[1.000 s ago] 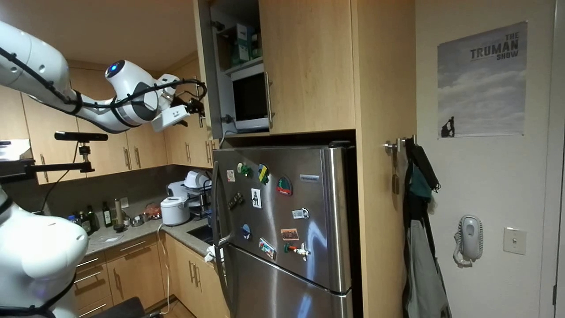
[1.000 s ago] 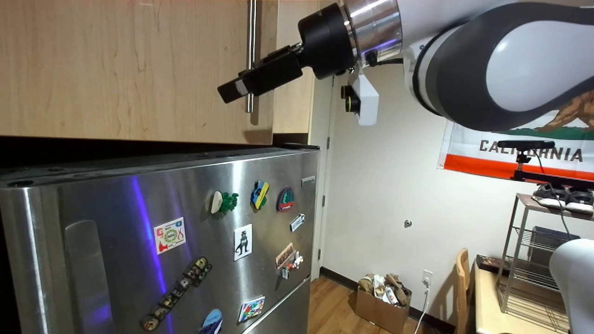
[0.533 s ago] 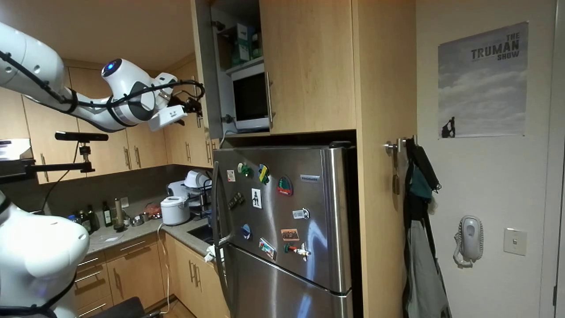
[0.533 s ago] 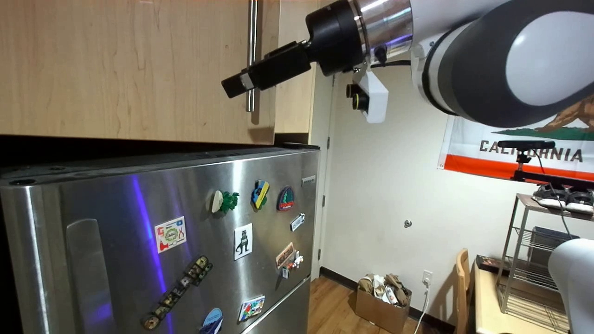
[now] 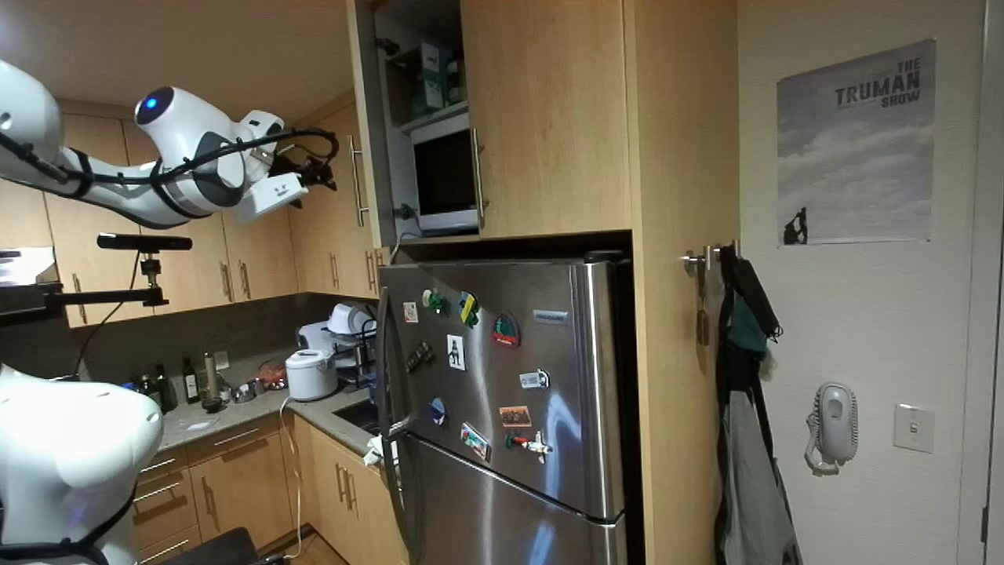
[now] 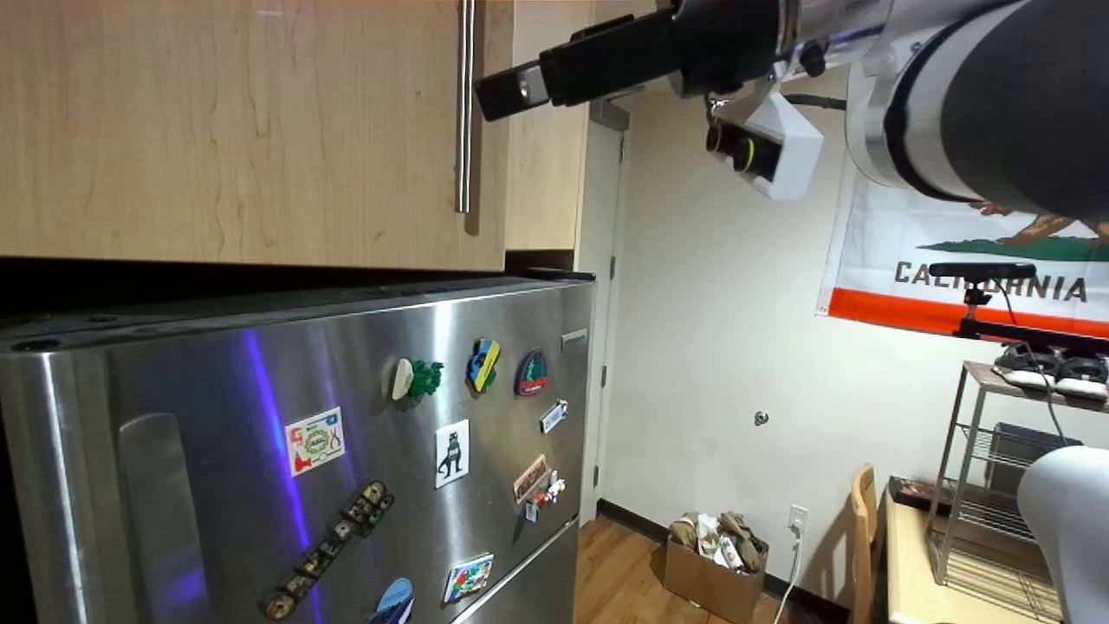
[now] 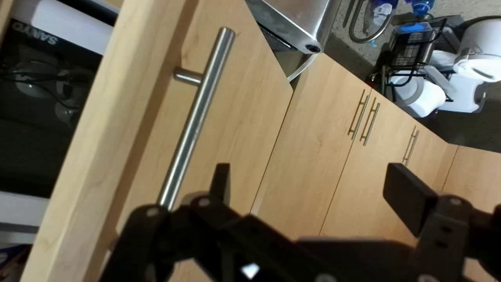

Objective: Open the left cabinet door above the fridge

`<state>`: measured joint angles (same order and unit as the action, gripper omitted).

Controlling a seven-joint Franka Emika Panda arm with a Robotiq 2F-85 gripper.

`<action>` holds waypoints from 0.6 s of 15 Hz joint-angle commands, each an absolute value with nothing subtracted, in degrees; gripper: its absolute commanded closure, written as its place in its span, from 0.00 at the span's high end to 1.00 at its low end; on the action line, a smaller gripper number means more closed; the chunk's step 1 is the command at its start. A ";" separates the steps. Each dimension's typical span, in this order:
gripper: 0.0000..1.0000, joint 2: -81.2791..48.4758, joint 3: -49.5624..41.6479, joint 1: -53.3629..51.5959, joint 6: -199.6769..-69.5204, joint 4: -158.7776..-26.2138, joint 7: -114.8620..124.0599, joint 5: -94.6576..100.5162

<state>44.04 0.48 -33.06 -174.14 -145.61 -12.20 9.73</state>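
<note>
Wall poster (image 5: 855, 145) reads THE TRUMAN SHOW, flag (image 6: 901, 243) seemingly CALIFORNIA, microwave (image 7: 43, 109) SANYO; empty claw (image 7: 312, 184) gapes wide.

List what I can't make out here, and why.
Left cabinet door: top cut off by the upper edge in both exterior views.
Microwave: right end hidden behind the wider door in an exterior view.
California flag: largely behind the arm, in an exterior view.
Dark bottles: labels too small, in an exterior view.

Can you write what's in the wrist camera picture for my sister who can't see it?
A wooden cabinet door stands open, its metal handle outside the robot's open, empty gripper. A microwave shows at far left, part of the fridge at top, more cabinets at right.
</note>
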 commanded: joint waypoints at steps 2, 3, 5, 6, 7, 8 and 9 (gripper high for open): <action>1.00 47.69 -0.18 -34.58 -173.84 -148.10 -14.38 8.50; 1.00 47.79 -0.23 -34.36 -173.81 -148.32 -14.28 8.52; 1.00 47.71 -0.30 -33.85 -173.76 -148.57 -13.97 8.46; 1.00 47.58 -0.76 -34.24 -173.66 -148.74 -14.20 8.39; 1.00 46.76 0.50 -33.24 -174.16 -147.89 -13.16 8.35; 1.00 46.74 0.45 -33.19 -174.15 -148.02 -13.16 8.35; 1.00 46.73 0.46 -33.18 -174.16 -148.02 -13.16 8.35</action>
<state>46.77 -0.14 -33.67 -174.12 -148.03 -12.19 9.73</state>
